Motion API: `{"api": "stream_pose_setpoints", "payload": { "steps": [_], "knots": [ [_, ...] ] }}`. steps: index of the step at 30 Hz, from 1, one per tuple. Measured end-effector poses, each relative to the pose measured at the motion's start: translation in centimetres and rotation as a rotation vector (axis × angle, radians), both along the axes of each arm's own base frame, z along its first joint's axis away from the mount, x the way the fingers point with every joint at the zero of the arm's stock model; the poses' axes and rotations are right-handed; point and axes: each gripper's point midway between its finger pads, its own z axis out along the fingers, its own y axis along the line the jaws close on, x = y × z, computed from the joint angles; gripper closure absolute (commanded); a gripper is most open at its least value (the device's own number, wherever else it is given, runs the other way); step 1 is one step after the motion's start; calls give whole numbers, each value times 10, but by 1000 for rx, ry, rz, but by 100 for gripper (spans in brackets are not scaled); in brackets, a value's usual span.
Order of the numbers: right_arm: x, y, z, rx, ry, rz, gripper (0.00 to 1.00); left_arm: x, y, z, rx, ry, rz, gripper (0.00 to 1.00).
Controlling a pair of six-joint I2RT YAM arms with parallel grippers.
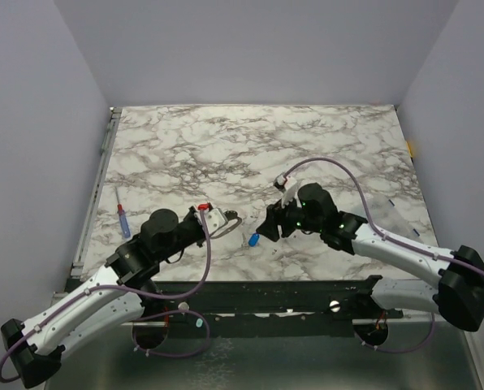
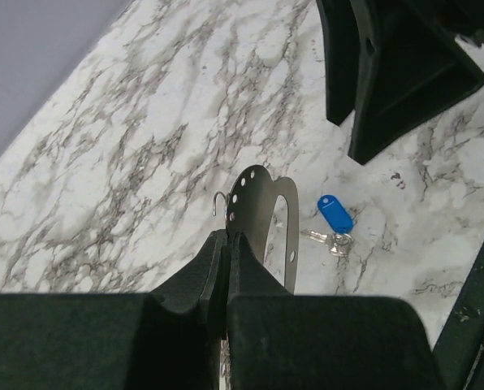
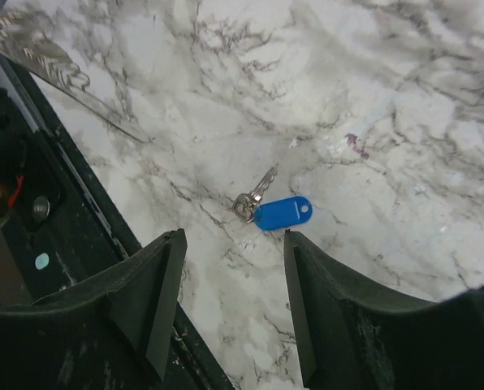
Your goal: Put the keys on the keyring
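top external view has the keys point(image 1: 252, 240) lying flat on the marble table point(image 1: 226, 146), close to its near edge and between the two grippers. the right gripper point(image 1: 269, 224) hangs just beside them with its fingers apart and nothing between. in the right wrist view the keys point(image 3: 258, 195) and their blue tag point(image 3: 283, 213) lie on the stone just beyond the gap of that gripper point(image 3: 234, 240), roughly in line with it and untouched. the left gripper point(image 1: 225, 218) is clamped on the keyring point(image 1: 235, 217). the left wrist view shows its fingers pressed together point(image 2: 227, 240) on the lower end of the keyring point(image 2: 250, 207), a flat silvery band with a row of small holes and a little hook at one side, held up off the table. from there the keys point(image 2: 333, 241) sit near the keyring, to its right, apart from it, with the right gripper's dark fingers point(image 2: 388, 73) above them. the dark rail of the table's near edge runs close beside the keys, so room is tight on that side. bare marble stretches away behind both grippers to the far wall, and the side walls stand well off. counted: two grippers, one keyring, one bunch of keys with one blue tag and one silvery blade plainly seen. i cannot tell whether more blades lie under it. one screwdriver point(image 1: 123, 213) lies near the left edge, well apart from everything else.
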Motion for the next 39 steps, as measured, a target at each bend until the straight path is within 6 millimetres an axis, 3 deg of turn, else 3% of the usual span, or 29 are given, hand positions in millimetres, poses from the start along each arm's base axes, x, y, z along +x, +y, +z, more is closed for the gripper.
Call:
{"api": "stream_pose_setpoints", "payload": {
  "steps": [4, 7, 17, 29, 35, 39],
  "knots": [
    [-18, 11, -35, -56, 69, 154, 40, 5, 10, 5, -5, -22, 56, 100],
    [-28, 13, -53, -63, 25, 264, 41, 5, 15, 10, -19, -35, 80, 100],
    [-22, 24, -66, -58, -291, 466, 43, -1, 22, 19, -82, -55, 91, 100],
    [-44, 28, -95, -66, -352, 698, 50, -9, 6, 11, -89, 7, 13, 100],
    [-38, 29, -116, -94, -333, 689, 51, -11, 3, 10, -92, 15, -3, 100],
    [-27, 35, -117, -92, -376, 661, 51, -12, 4, 13, -105, 5, -4, 100]
  ]
}}
